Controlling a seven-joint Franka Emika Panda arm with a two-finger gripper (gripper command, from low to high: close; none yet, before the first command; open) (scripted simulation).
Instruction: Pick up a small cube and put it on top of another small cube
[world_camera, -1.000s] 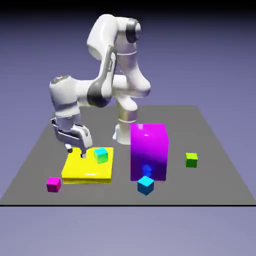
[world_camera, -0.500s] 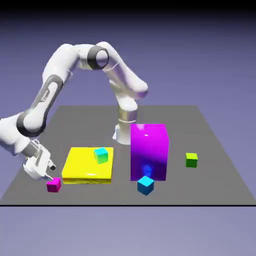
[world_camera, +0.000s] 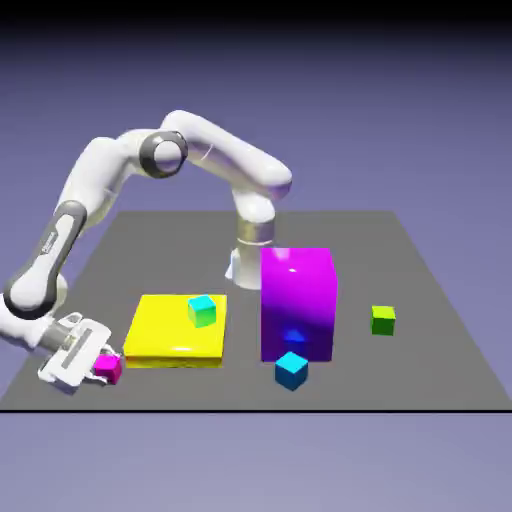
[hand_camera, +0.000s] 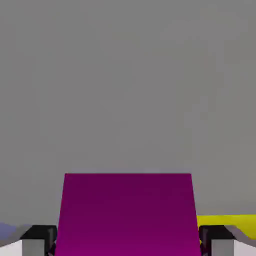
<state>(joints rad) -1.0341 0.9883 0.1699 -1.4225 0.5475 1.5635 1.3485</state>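
Observation:
The small magenta cube (world_camera: 110, 368) rests on the grey table near the front edge, at the exterior view's left. My gripper (world_camera: 101, 366) is low around it, hand lying almost flat. The hand view shows the magenta cube (hand_camera: 127, 215) filling the gap between the two grey fingertips (hand_camera: 37, 242), which press its sides; the gripper (hand_camera: 127, 245) is shut on it. The other small cube, bright cyan-blue (world_camera: 291, 370), sits alone in front of the tall purple block, far to the exterior view's right of my hand.
A flat yellow slab (world_camera: 177, 330) lies just beside the magenta cube, with a teal-green cube (world_camera: 202, 311) on top. The tall purple block (world_camera: 297, 303) stands mid-table. A lime-green cube (world_camera: 383, 320) sits farther right. A strip of yellow slab (hand_camera: 225, 220) shows in the hand view.
The arm swung from over the yellow slab to the exterior view's left and dropped to the magenta cube. Its jaws, open before, have closed on the cube.

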